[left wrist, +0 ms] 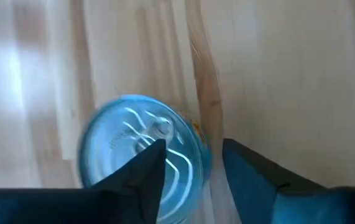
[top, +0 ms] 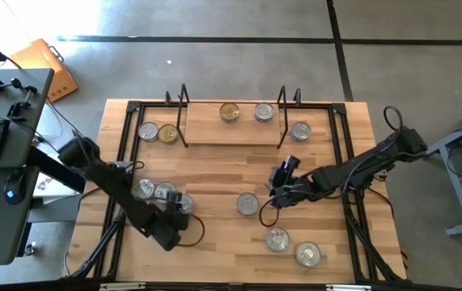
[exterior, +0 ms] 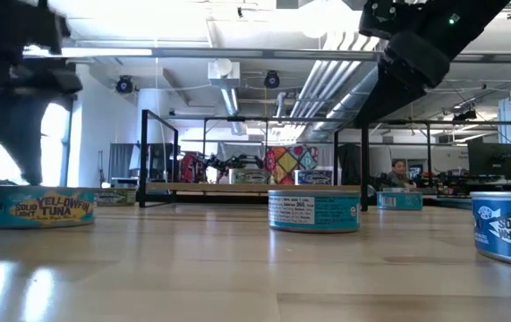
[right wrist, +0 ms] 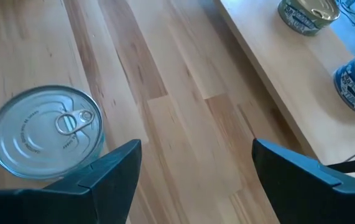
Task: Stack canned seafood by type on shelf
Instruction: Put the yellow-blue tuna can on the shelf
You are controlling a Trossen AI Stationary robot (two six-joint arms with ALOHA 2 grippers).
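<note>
Table [top: 214, 250]: wooden top, black frame. Tins lie scattered over it, so the sorting looks far from done.

Shelf [top: 232, 135]: low wooden board between two wire end frames, well ahead of both grippers. It carries a gold-topped tin [top: 229, 112] and a silver-topped tin [top: 264, 112], apart from each other. Risk: any tin brought here could knock a wire frame or nudge these two.

Right gripper [right wrist: 193, 165]: fingers spread wide, holding nothing, hanging well above the table. A silver tin [right wrist: 45, 130] sits beside one finger, outside the gap. Risk: closing from this position would catch only air, well above the tin.

Left gripper [left wrist: 193, 165]: fingers parted, low over a blue-sided tin [left wrist: 141, 149]. One finger overlaps the lid and the gap lies off to the tin's side; no grip shows. Risk: a finger could land on the lid and skid the tin.

Two more tins [top: 154, 191]: close beside the left gripper. Risk: the arm could brush them.
</note>
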